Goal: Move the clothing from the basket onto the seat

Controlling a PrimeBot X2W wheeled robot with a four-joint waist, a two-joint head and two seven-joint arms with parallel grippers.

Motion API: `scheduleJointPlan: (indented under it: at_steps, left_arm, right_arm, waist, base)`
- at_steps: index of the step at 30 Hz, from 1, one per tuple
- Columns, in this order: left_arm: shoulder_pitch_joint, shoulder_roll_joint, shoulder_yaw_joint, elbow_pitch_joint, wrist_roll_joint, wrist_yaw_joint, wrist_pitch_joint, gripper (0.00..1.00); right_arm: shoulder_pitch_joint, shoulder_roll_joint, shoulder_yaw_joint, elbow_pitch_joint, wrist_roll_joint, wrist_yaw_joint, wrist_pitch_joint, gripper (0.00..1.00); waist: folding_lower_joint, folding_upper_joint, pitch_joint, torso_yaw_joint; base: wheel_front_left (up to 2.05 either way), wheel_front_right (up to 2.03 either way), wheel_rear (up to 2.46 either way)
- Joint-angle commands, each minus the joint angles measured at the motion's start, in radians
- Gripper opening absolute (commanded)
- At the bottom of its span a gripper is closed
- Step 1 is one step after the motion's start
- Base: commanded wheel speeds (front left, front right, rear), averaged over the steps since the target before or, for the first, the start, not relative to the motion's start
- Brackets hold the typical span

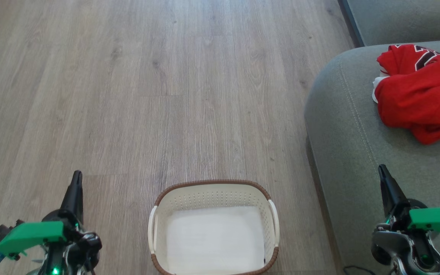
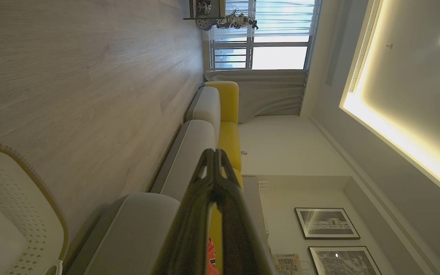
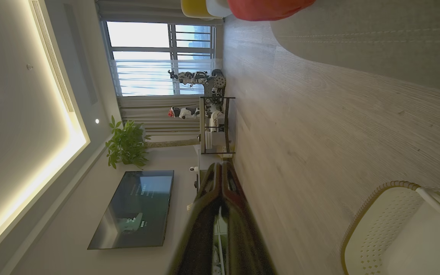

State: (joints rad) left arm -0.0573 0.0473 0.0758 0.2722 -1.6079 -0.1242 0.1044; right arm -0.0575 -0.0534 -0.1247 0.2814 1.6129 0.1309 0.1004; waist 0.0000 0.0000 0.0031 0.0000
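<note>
A home living room: a wood floor (image 1: 166,95), a long sofa (image 2: 189,152) running toward the curtained window (image 2: 277,57), framed pictures (image 2: 327,223) far from it, and a potted plant (image 3: 126,144) and television (image 3: 134,208) near it.

The clothing (image 1: 422,91), well ahead of the right gripper's (image 1: 382,170) black jaws, was bright red, with black-and-white lettering on one piece and a white edge. The seat (image 1: 342,126) under it was grey-green, crossed by a paler stitched seam. Between the two pairs of jaws, the basket (image 1: 212,196) was creamy white, patterned with rows of small holes, with a brown woven-looking rim and white handles. The floor (image 1: 166,76) showed pale grey-brown wood grain. The left gripper (image 1: 77,175) was black too, and a bright green plate (image 1: 33,235) sat behind its jaws.
</note>
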Motion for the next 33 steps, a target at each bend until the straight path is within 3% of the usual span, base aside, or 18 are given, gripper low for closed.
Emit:
scheduleJointPlan:
  at_steps: [1, 33]
  left_arm:
    - [-0.051, 0.005, 0.036, -0.027, -0.002, -0.007, 0.007, 0.00]
    - [-0.051, 0.004, 0.037, -0.027, -0.001, -0.007, 0.008, 0.00]
  right_arm:
    - [-0.050, -0.002, 0.017, -0.037, 0.001, 0.000, 0.008, 0.00]
    - [-0.050, 0.000, 0.014, -0.037, -0.002, 0.000, 0.010, 0.00]
  waist:
    - [0.0000, 0.0000, 0.000, 0.000]
    - [0.0000, 0.0000, 0.000, 0.000]
  base:
    - [0.00, 0.00, 0.00]
    - [0.00, 0.00, 0.00]
